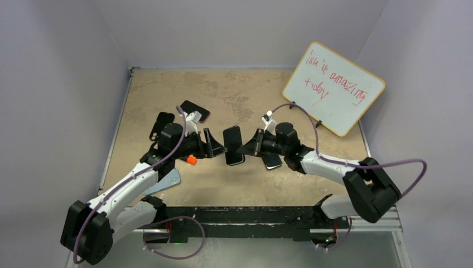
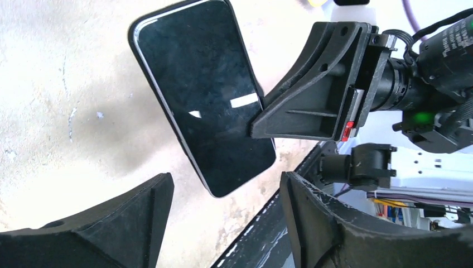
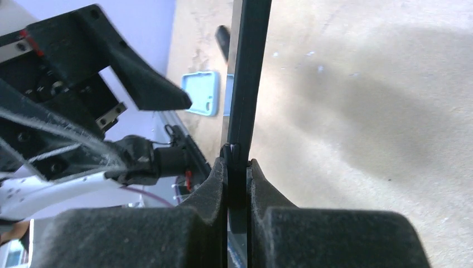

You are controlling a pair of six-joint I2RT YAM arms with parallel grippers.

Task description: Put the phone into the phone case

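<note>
**Right hand [image 3: 238,164] clamping the phone [image 2: 206,95] in mid-air, left hand [image 2: 224,181] spread open beside it**

Right hand is pinching the phone by one long edge, its two fingers pressing flat on either face, as the right wrist view is showing edge-on. The phone is hanging above the counter [image 1: 245,95] between the two arms, dark screen facing the left wrist camera and reflecting small patches of light.

Left hand is standing released, fingers wide apart, with the phone's lower end hovering over the gap between them and touching neither finger, as far as the left wrist view is showing.

Down on the counter, the light blue case [image 1: 170,181] is lying flat beside the left arm, well apart from the phone, its hollow side facing up. Behind the left arm a black case [image 1: 162,125] and another dark phone [image 1: 195,110] are lying near each other. A further phone [image 1: 272,163] is peeking out from under the right arm. A whiteboard [image 1: 333,88] with red handwriting is leaning at the far right corner.
</note>
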